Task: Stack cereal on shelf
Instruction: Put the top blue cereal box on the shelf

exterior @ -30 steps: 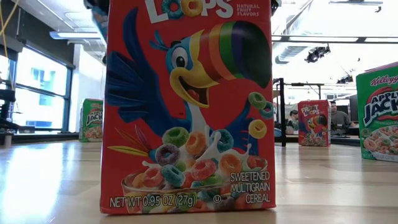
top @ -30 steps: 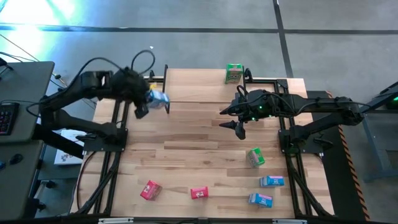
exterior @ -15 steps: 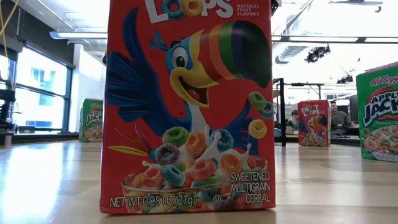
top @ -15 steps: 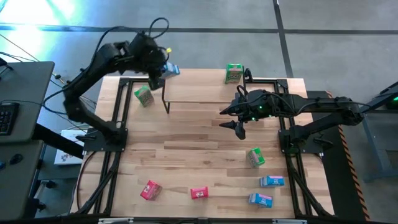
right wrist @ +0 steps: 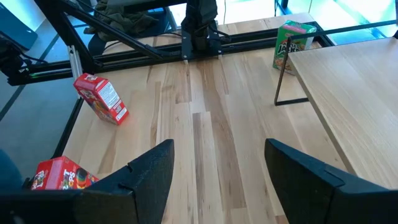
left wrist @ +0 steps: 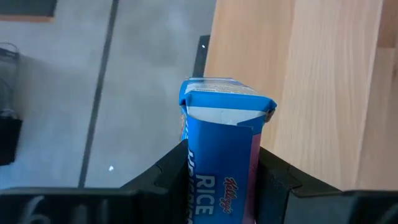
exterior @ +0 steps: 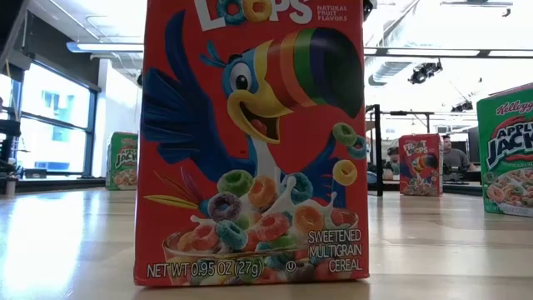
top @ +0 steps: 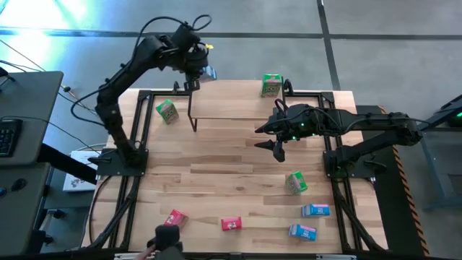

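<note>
My left gripper point(top: 199, 73) is raised over the table's far edge, by the far left corner of the shelf point(top: 238, 101), and is shut on a blue cereal box point(left wrist: 221, 143). One green box point(top: 271, 85) stands on the shelf's far right. Another green box point(top: 167, 110) stands on the table left of the shelf. My right gripper point(top: 278, 149) hovers open over the table just in front of the shelf, with nothing between its fingers. Red, green and blue boxes lie scattered toward the near edge. My left gripper pinches the blue box between its two fingers, on two opposite sides point(left wrist: 189, 168) of the end nearer the wrist. The box's free end point(left wrist: 224, 102), with its folded flap, sticks out past the fingertips. The fingers slant downward, and the box is lifted clear of table and shelf.
A green box point(top: 296, 182), two blue boxes point(top: 315, 210) point(top: 302, 232) and two red boxes point(top: 231, 224) point(top: 175, 219) lie on the near half of the table. A person's hand with a dark object point(top: 164, 240) reaches in at the near edge. A red box point(exterior: 250, 142) fills the low view.
My left gripper has swung toward the table's far edge and rightward with the blue box, rolling as it went, and the box has stayed clear of the table. This has uncovered the green box left of the shelf. A person's hand has come in at the near edge.
</note>
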Available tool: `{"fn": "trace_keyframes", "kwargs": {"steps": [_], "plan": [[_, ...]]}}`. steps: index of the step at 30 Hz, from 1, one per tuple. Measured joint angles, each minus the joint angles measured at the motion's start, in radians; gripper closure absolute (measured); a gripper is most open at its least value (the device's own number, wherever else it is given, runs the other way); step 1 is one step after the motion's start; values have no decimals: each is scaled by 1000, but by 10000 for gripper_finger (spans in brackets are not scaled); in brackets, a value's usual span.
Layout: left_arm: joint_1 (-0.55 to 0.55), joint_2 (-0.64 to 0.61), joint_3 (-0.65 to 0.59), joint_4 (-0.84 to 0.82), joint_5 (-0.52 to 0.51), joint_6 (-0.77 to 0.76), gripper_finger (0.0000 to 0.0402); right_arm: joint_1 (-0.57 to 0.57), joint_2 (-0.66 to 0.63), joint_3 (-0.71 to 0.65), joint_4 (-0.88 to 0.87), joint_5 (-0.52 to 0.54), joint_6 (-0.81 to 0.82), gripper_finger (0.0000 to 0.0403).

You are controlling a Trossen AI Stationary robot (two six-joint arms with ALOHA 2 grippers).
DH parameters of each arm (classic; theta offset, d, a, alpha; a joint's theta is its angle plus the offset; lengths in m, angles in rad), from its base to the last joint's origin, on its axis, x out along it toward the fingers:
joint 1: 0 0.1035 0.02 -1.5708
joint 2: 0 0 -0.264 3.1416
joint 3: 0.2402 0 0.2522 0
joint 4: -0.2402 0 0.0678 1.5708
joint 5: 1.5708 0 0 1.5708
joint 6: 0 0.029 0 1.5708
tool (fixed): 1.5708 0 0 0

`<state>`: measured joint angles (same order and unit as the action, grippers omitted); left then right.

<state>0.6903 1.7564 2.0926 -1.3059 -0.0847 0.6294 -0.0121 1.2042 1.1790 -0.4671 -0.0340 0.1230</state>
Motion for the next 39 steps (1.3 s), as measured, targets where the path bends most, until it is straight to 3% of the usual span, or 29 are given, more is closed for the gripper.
{"fn": "trace_keyframes", "kwargs": {"steps": [16, 39], "plan": [[24, 95, 0, -85, 59, 3, 281, 0, 0, 0, 0, 0, 0, 159], [30, 105, -1, -82, 75, 19, 281, 0, 0, 0, 0, 0, 0, 159]]}}
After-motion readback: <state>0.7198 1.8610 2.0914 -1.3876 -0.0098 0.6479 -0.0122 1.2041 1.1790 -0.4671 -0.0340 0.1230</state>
